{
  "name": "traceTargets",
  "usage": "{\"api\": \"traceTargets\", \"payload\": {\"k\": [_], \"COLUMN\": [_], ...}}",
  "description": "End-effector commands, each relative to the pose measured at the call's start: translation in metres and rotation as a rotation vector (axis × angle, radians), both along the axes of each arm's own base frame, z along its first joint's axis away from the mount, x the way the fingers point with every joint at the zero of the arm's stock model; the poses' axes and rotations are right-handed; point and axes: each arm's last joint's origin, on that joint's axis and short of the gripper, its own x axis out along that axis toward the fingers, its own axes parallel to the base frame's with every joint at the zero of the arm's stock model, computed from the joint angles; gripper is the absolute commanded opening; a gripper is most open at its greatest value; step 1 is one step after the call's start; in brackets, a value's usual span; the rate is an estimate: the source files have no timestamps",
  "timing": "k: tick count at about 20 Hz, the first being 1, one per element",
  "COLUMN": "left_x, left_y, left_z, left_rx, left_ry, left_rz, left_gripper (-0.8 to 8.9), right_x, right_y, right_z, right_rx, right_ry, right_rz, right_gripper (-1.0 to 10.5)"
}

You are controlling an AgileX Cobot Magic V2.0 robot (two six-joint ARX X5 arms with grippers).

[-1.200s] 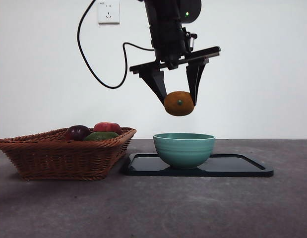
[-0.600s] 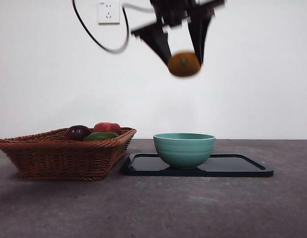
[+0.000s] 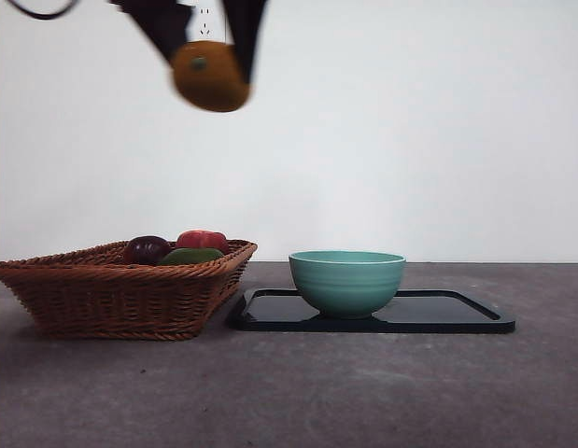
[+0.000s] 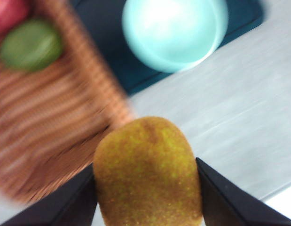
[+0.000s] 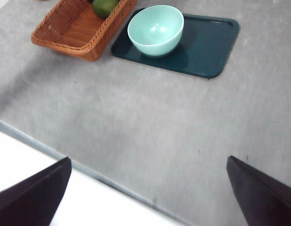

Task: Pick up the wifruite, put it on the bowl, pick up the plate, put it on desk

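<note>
The left claw (image 3: 206, 42) pinches the wifruite (image 3: 210, 76) high above the basket (image 3: 120, 289). The right claw (image 5: 147, 188) hangs spread, well away from the bowl (image 3: 346, 280).

Brownish-orange wifruite (image 3: 210, 77), mint-green bowl (image 3: 346, 280), dark teal tray (image 5: 206, 42), brown woven basket (image 3: 120, 289), mottled grey desk (image 3: 363, 392).

A plain white wall (image 3: 438, 140) rises behind the counter (image 3: 363, 392) — evenly lit, matte, with a white power socket. The counter's top is dark grey-brown and mottled — its pale front edge (image 5: 51, 153) shows from above.
</note>
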Motion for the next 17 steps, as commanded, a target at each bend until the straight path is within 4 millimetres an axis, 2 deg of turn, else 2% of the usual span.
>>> {"api": "traceTargets", "payload": {"k": [1,3,8,12,17], "left_x": [-0.012,-0.02,-0.032,-0.016,0.021], "left_y": [0.019,0.037,0.075,0.083,0.074], "left_z": [-0.005,-0.009,-0.026,-0.056,-0.095], "left_rx": [0.101,0.114,-0.046,-0.046,-0.052], "left_ry": [0.029,0.033,-0.115,-0.108,-0.135], "left_rz": [0.055,0.099,0.273,0.346,0.353], "left_gripper": [2.16,2.16,2.16,2.16,2.16], "right_x": [0.0,0.001,0.001,0.001,0.001], "right_y": [0.0,0.0,0.0,0.0,0.0], "right_z": [0.005,0.006,0.007,0.007,0.006], "right_rx": [0.019,0.024,0.026,0.027,0.027], "right_ry": [-0.046,-0.056,-0.06,-0.058,-0.057], "right_rz": [0.006,0.007,0.007,0.01,0.01], "right_gripper": [5.6,5.6,5.6,5.6,5.6]}}
